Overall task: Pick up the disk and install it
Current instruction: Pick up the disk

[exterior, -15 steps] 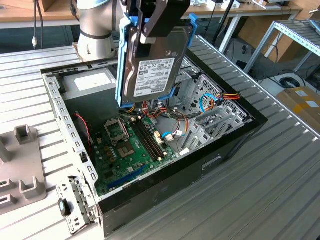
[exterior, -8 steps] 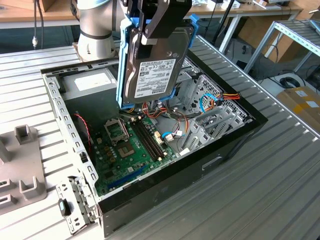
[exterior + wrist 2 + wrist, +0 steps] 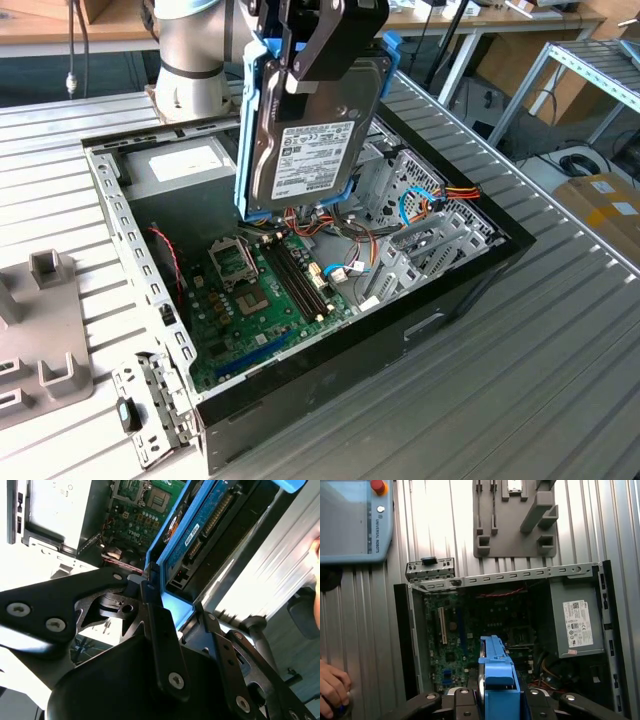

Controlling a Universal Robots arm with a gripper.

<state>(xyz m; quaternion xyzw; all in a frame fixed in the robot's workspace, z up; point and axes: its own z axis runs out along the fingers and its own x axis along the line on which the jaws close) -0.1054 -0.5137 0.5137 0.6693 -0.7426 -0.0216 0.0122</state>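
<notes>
1. Your gripper (image 3: 318,58) is clamped tight on the disk (image 3: 305,140) at its top edge. The disk hangs upright above the open computer case (image 3: 400,340), over its motherboard (image 3: 262,290).
2. Your risk: the grip is high and narrow, so the disk could swing or slip, striking the motherboard or snagging the case's cables (image 3: 450,192).
3. Disk: silver-grey metal, white label, blue plastic frame.

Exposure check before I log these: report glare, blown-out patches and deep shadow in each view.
Exterior view: even light, the disk in the tool plainly lit, soft sheen on the table. Second wrist view: the table glares near white, the tool dark against it. First wrist view: table bright, the inside of the computer case in shadow.
</notes>
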